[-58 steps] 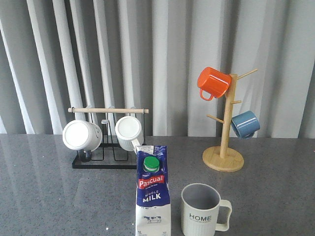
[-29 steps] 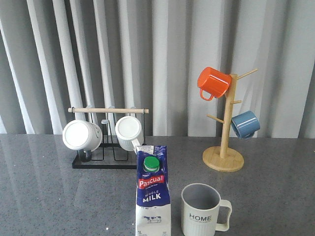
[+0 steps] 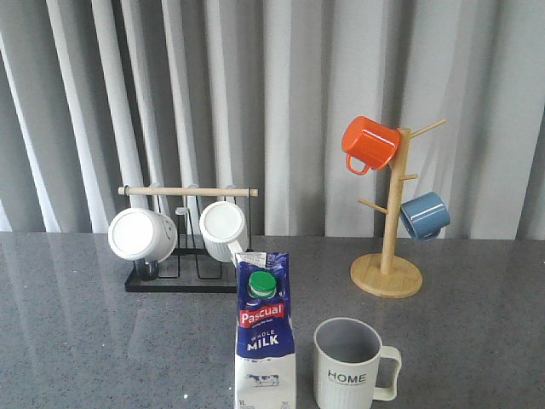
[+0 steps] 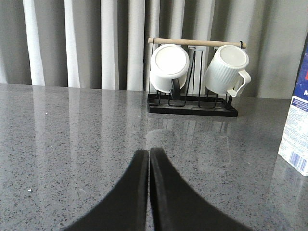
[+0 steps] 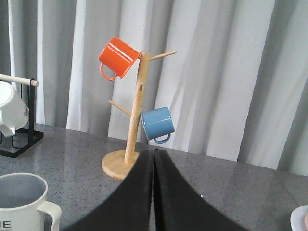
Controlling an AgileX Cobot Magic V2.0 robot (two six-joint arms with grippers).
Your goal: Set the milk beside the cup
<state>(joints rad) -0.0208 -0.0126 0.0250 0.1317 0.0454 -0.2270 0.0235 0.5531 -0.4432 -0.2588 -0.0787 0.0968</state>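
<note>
The milk carton [image 3: 265,332], blue and white with a green cap and a red "Pascual" label, stands upright at the table's front middle. Its edge shows in the left wrist view [image 4: 297,139]. The "HOME" cup [image 3: 348,365], pale ribbed with a grey inside, stands just right of the carton, handle to the right; it also shows in the right wrist view [image 5: 21,204]. A narrow gap separates them. My left gripper [image 4: 149,152] is shut and empty, low over the table left of the carton. My right gripper [image 5: 153,152] is shut and empty, right of the cup. Neither arm shows in the front view.
A black rack with a wooden bar [image 3: 186,192] holds two plain white mugs [image 3: 141,233] at the back left. A wooden mug tree [image 3: 390,256] at the back right carries an orange mug [image 3: 369,143] and a blue mug [image 3: 424,215]. A white object's edge [image 5: 301,219] lies at the far right.
</note>
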